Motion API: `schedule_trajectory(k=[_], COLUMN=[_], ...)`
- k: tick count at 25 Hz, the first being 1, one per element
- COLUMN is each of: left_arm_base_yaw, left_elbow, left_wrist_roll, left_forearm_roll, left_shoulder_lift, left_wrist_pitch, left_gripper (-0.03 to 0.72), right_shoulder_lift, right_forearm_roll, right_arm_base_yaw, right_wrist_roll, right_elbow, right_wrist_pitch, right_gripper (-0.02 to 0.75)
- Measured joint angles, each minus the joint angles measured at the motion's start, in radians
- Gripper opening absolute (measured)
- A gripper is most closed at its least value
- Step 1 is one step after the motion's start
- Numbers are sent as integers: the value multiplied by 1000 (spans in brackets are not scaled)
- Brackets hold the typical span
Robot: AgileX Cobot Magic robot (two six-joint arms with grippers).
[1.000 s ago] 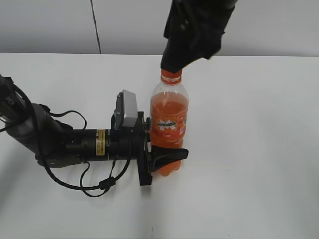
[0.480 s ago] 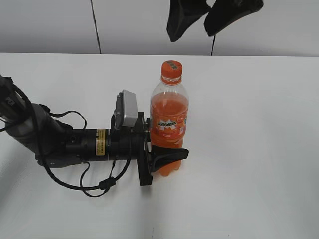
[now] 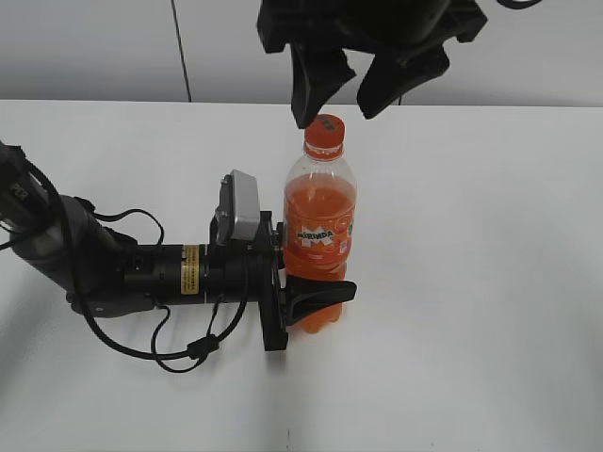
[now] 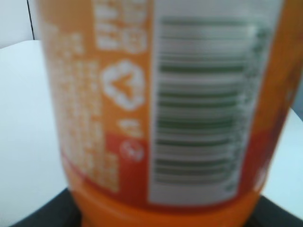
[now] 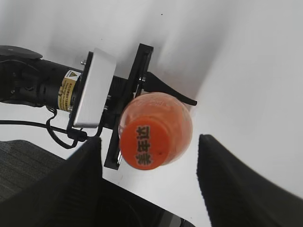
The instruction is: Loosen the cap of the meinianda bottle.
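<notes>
mirinda bottle (image 3: 319, 235) upright on the white table (image 3: 471, 282), clamped low by the left gripper (image 3: 306, 299), the right gripper (image 3: 344, 89) spread above its cap (image 3: 324, 131).

little else lies on the table: only the left arm (image 3: 122, 273), stretched flat across it from the left with its black cables (image 3: 179, 353) looped beside it and a grey camera block (image 3: 241, 205) on its wrist. nothing stands between the right gripper and the cap. the left gripper's jaws are closed around the bottle's lower body, one black finger (image 3: 325, 294) wrapping across the front; the left wrist view is filled by the blurred label and barcode (image 4: 203, 109). the right gripper hangs over the bottle top with its two fingers (image 5: 234, 177) held wide apart, one on either side of the orange cap (image 5: 144, 146), touching neither it nor the bottle, and holding nothing.
</notes>
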Motion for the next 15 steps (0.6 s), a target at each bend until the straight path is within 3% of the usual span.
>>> schedule_trajectory(k=[15], left_arm_base_yaw=[0], left_elbow=[0], left_wrist_roll=[0], left_forearm_roll=[0], left_shoulder_lift=[0], left_wrist_pitch=[0], left_gripper=[384], right_shoulder_lift=[38], right_forearm_roll=[-5], right_arm_base_yaw=[0], right_wrist_roll=[-29], right_elbow=[0], right_wrist_pitch=[1], right_gripper=[463])
